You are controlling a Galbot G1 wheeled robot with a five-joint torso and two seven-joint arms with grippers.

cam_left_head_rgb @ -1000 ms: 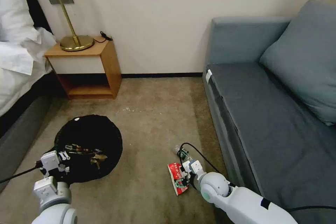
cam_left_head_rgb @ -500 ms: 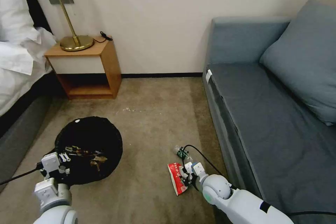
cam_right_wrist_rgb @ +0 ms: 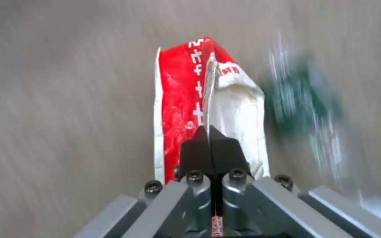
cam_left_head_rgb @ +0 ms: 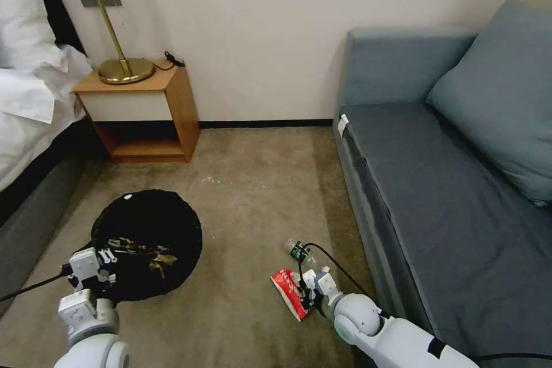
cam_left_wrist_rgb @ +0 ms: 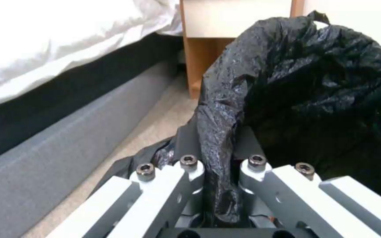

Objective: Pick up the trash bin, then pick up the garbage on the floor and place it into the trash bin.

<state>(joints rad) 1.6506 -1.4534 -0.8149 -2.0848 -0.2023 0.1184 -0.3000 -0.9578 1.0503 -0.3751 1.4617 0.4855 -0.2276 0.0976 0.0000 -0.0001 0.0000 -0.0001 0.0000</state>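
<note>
Pinching red-and-white wrapper (cam_right_wrist_rgb: 208, 96), right tool (cam_right_wrist_rgb: 210, 142); left tool (cam_left_wrist_rgb: 219, 172) clamping trash bin (cam_left_head_rgb: 146, 230) rim, open carpet (cam_left_head_rgb: 247, 207) between.

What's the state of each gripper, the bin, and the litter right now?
left gripper: shut on the trash bin's bag rim
right gripper: shut on the red-and-white wrapper
trash bin: upright, litter inside
red-and-white wrapper: pinched at one end
green-labelled bottle: lying on carpet, untouched

Right pincer (cam_right_wrist_rgb: 209, 138) pinches the red-and-white wrapper (cam_right_wrist_rgb: 186, 99).
</note>
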